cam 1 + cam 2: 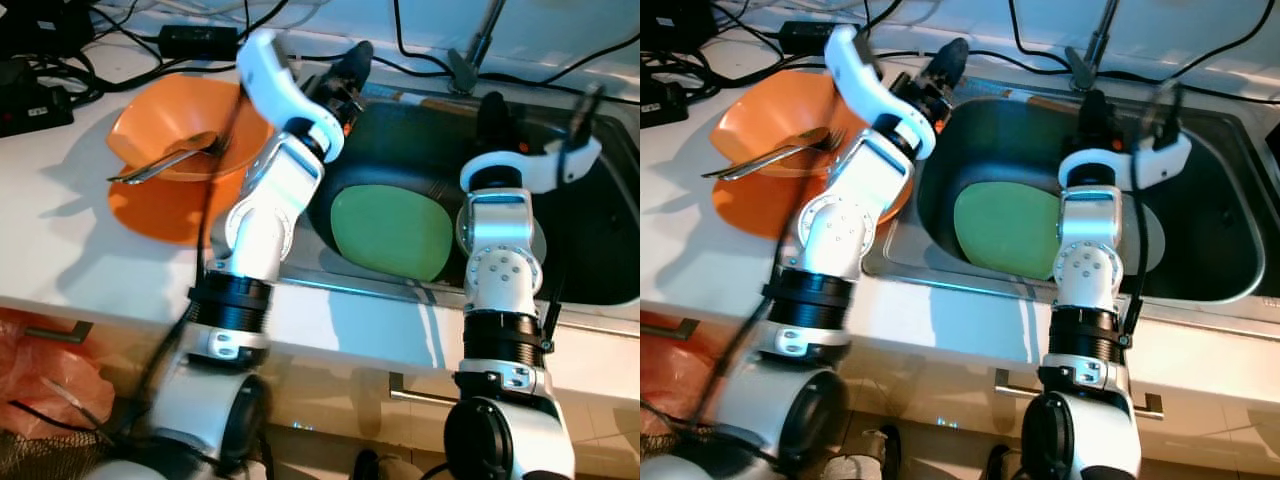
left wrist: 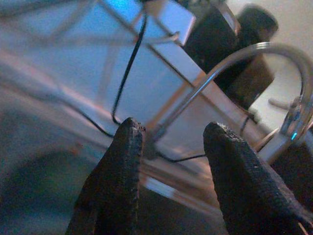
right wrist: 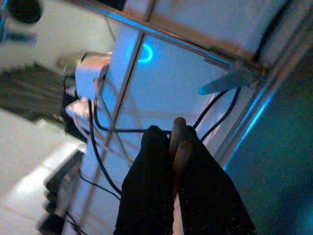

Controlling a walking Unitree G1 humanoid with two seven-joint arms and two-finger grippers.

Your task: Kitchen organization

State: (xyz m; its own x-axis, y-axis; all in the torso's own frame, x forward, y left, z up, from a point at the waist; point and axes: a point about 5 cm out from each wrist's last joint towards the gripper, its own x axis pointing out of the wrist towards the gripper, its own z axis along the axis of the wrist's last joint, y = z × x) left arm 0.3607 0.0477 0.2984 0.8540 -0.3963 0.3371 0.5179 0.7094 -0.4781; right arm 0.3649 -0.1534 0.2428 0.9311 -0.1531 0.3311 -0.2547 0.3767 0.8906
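Note:
An orange bowl (image 1: 185, 125) holding a metal fork (image 1: 165, 163) rests on an orange plate (image 1: 160, 215) on the white counter, left of the sink (image 1: 590, 235). A rounded green plate (image 1: 390, 232) lies in the sink basin. My left gripper (image 1: 350, 68) hovers over the sink's back left corner, open, with nothing between its fingers (image 2: 122, 171). Over the middle of the basin, my right gripper (image 1: 492, 115) is shut on two thin wooden sticks (image 3: 178, 144) that look like chopsticks.
The faucet (image 1: 472, 50) stands behind the sink. Black cables (image 1: 130, 30) and a power adapter (image 1: 198, 40) lie along the back of the counter. A pale round dish (image 1: 545, 240) shows under my right arm. Drawer handles (image 1: 60, 332) run below the counter edge.

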